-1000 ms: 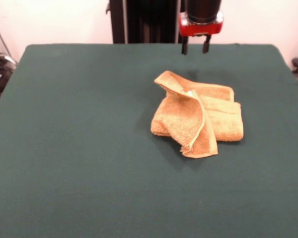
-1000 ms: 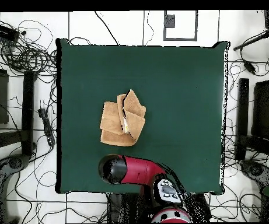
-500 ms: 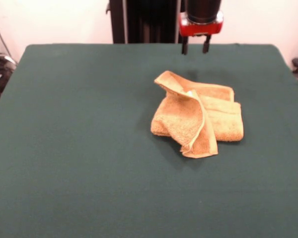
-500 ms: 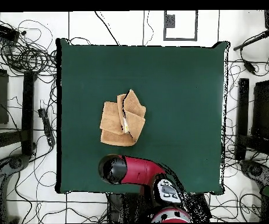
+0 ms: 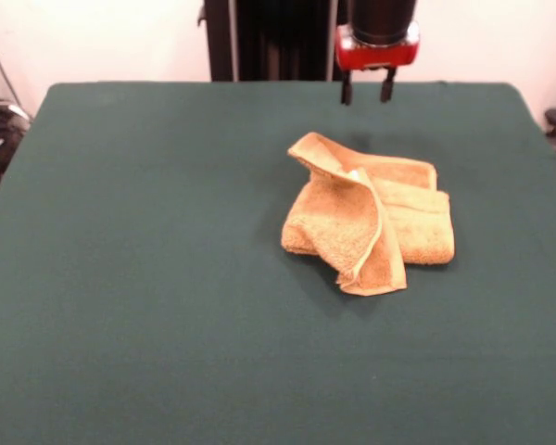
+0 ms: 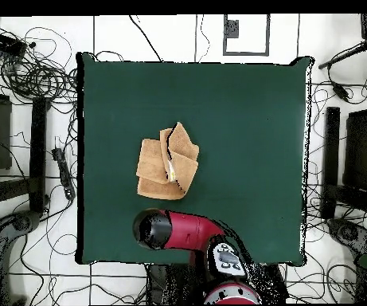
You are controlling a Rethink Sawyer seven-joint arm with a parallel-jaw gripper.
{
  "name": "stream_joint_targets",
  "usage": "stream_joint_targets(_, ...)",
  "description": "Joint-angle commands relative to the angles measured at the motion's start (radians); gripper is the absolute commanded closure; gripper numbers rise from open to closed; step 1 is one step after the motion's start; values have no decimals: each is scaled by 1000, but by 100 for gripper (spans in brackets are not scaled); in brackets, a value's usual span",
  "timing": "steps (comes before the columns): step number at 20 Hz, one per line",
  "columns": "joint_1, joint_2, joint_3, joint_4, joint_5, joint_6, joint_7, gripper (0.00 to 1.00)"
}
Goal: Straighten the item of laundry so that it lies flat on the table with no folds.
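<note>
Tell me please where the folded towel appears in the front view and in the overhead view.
Front view: the towel lies right of centre on the green table, below the end effector.
Overhead view: the towel lies left of centre, above the red arm.
Shared landmark: the end effector, beside the towel on the robot's side of it in both views.

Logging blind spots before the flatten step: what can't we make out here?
- Towel underside and inner layers: both views, covered by its own folded flaps.
- Tag print: front view, only a pale speck at the fold, too small to read.
- Gripper: overhead view, hidden under the arm's wrist.
- Arm above the gripper: front view, cut off by the top edge.
- Table's near edge: front view, cut off at the bottom.
</note>
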Motion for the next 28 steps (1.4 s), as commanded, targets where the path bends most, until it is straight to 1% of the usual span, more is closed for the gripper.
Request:
stream_joint_targets(1, 33, 28, 67, -175, 9, 71, 107, 0)
stream_joint_targets(8, 46, 83, 56, -274, 24, 108, 119, 0)
stream_joint_targets(13, 47, 113, 57, -323, 29, 129, 125, 0)
stream_joint_targets(22, 34, 109, 61, -317, 20, 125, 127, 0)
stream_joint_targets(28, 30, 96, 64, -292, 18, 111, 131, 0)
